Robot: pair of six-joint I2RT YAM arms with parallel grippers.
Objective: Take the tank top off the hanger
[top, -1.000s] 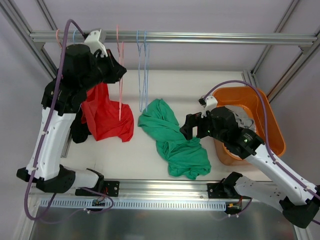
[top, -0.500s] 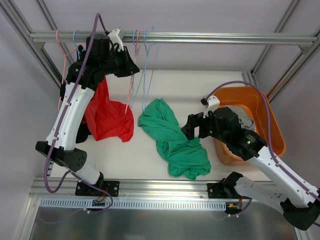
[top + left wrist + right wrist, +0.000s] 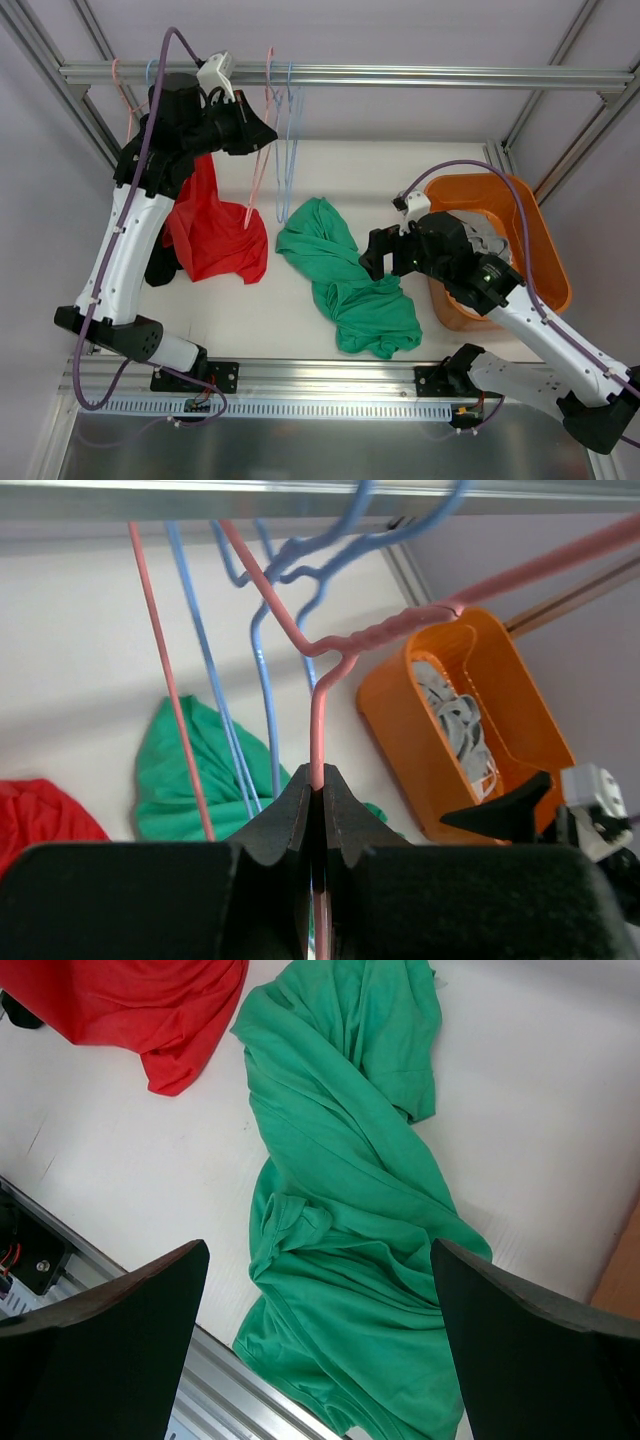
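Left hand (image 3: pixel 316 786): pressed together, pinching bare pink hanger (image 3: pixel 385 632) up by rail (image 3: pixel 420 75).
Right hand (image 3: pixel 320 1332): spread wide above green garment (image 3: pixel 345 1190).
Red tank top (image 3: pixel 215 235): heaped on worktop (image 3: pixel 285 305), off hanger, below left hand, well apart.

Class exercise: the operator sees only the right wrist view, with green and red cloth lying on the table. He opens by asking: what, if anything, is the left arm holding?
Observer: The left gripper is shut on the wire of a pink hanger, up near the rail.
Operator: Is any garment on that hanger?
Observer: None shows; its wire looks bare in the top and left wrist views.
Operator: What stands to the right of the right gripper?
Observer: An orange bin with grey-white items inside.
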